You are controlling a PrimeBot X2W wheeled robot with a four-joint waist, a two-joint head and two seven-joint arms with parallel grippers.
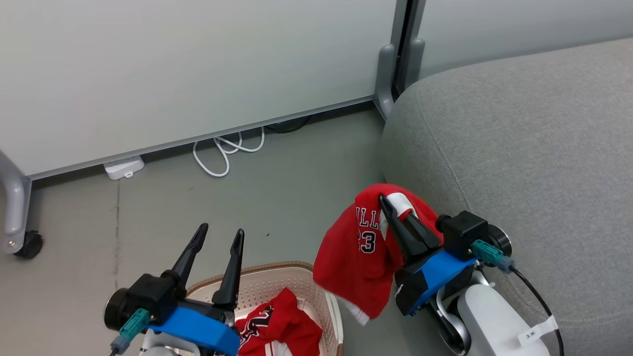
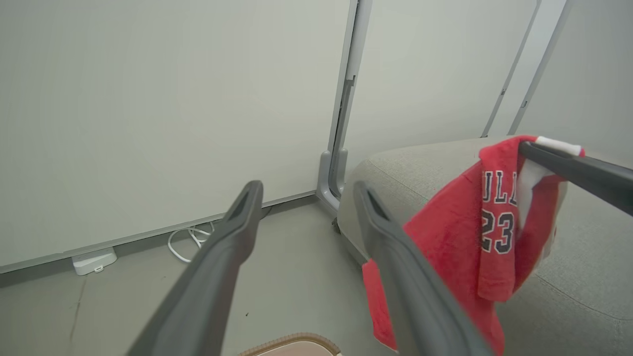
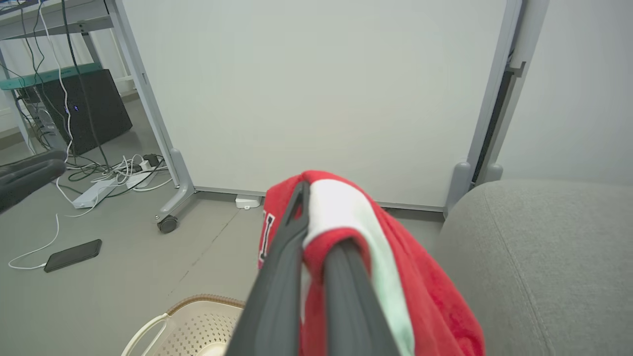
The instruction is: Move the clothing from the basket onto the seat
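lying in basket (image 1: 277, 287), head view: garment (image 1: 282, 321)

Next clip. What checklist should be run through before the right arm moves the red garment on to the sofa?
1. Right gripper shut on held garment: ok.
2. Held garment clear of basket: ok.
3. Held garment over sofa: not ok, it hangs beside the sofa's corner.
4. Visible sofa top bare: ok.
5. Left gripper open, empty: ok.
6. Basket emptied: not ok, second garment lies inside.
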